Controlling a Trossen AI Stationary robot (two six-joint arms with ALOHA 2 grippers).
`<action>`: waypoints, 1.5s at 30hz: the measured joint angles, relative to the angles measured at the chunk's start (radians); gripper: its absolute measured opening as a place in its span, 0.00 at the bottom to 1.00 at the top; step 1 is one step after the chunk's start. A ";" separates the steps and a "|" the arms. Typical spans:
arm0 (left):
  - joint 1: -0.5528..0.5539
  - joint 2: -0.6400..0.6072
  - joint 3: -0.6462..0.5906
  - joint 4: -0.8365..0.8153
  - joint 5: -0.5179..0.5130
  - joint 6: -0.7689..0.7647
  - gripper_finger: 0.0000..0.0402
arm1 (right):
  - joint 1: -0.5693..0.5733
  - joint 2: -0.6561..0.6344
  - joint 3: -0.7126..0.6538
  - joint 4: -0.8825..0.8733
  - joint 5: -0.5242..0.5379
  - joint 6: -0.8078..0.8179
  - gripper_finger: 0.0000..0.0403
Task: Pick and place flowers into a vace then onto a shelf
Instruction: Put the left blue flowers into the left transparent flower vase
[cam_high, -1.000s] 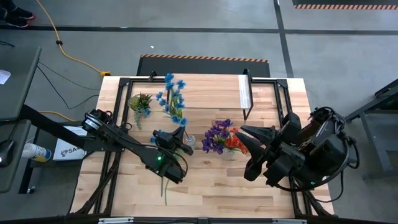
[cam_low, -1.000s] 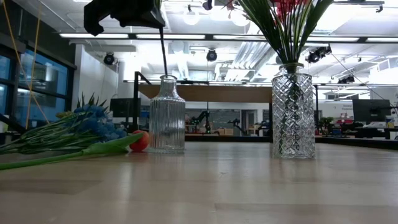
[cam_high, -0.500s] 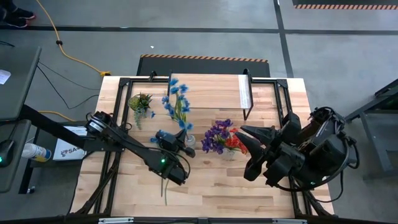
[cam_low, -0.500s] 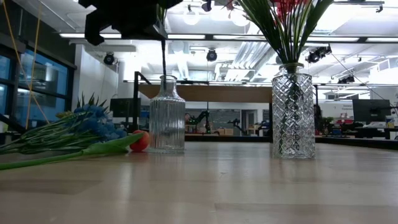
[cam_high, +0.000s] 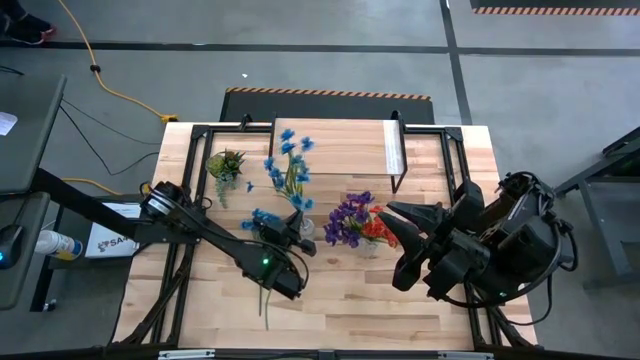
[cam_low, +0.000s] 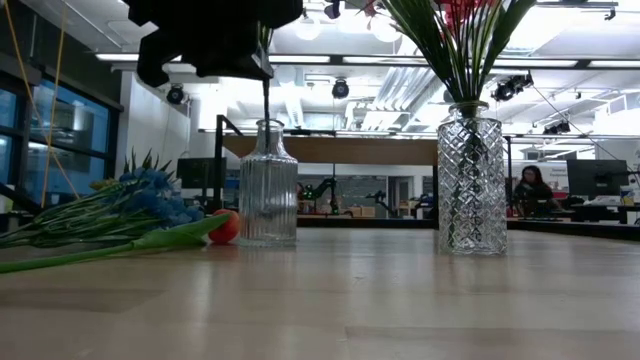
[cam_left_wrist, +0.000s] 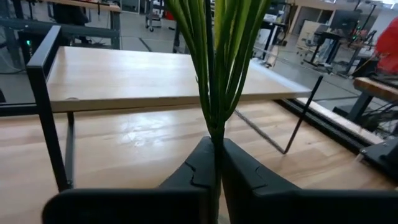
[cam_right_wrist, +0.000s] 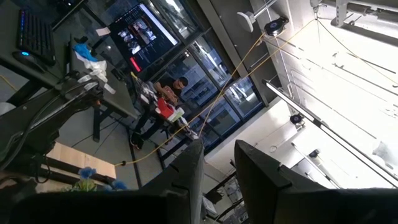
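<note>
Left gripper (cam_left_wrist: 214, 177) fingers pinch the blue flowers' (cam_high: 288, 165) stems upright above the ribbed glass vase (cam_low: 268, 183) mid-bench, lowering them in. Right gripper (cam_high: 400, 222) waits near the right edge, fingers slightly parted, empty. Shelf (cam_high: 330, 148) stands at the far edge.

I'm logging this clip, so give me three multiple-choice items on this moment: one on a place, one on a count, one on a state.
1. Where is the left hand?
A. over the ribbed vase
B. on the shelf
C. off the table

2. How many glass vases stand on the table?
A. one
B. two
C. four

3. What is the state of the left hand?
A. wide open, empty
B. shut on nothing
C. shut on green stems

Key: 1 A, the low view shows it above the ribbed vase. 2 B, ribbed vase plus diamond-cut vase. 3 C, its fingers pinch the blue flowers by their stems.
</note>
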 joint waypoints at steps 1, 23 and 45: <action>0.000 -0.001 0.000 0.000 -0.003 0.000 0.15 | 0.000 0.000 0.000 0.000 0.000 0.000 0.21; 0.000 -0.001 0.000 0.011 -0.006 0.000 0.19 | 0.000 0.000 0.000 0.000 0.000 -0.003 0.21; 0.000 -0.001 0.000 0.022 0.016 0.000 0.19 | 0.000 0.000 0.000 0.000 0.000 -0.003 0.21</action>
